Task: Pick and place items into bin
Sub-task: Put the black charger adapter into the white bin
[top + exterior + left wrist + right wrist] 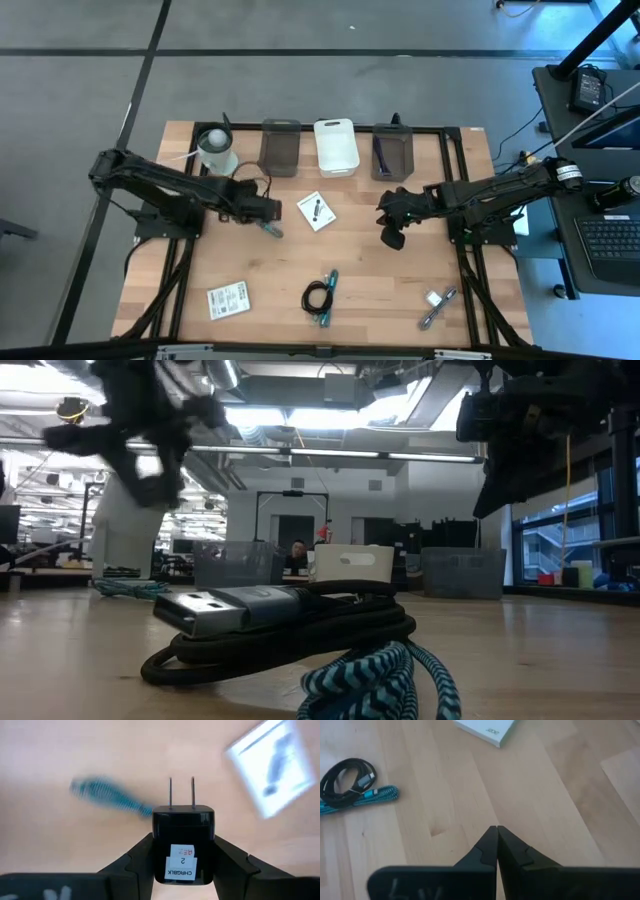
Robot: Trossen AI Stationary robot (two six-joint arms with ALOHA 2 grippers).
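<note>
A white sticker on the small black plastic plug-in charger cube (183, 847) reads "2" and "CHRGBLK" in black, with a red mark above them (too small to make out). Print on the white card packets (318, 210) cannot be read, except an "acer" logo on one.

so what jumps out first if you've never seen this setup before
The left hand grips a black plug-in charger, prongs pointing forward, over the wooden table left of centre. Along the table's far edge stand three bins, the middle one white, with a white cup to their left. A black coiled cable tangled with a teal braided one lies near the front edge; the right hand hangs shut at right.
</note>
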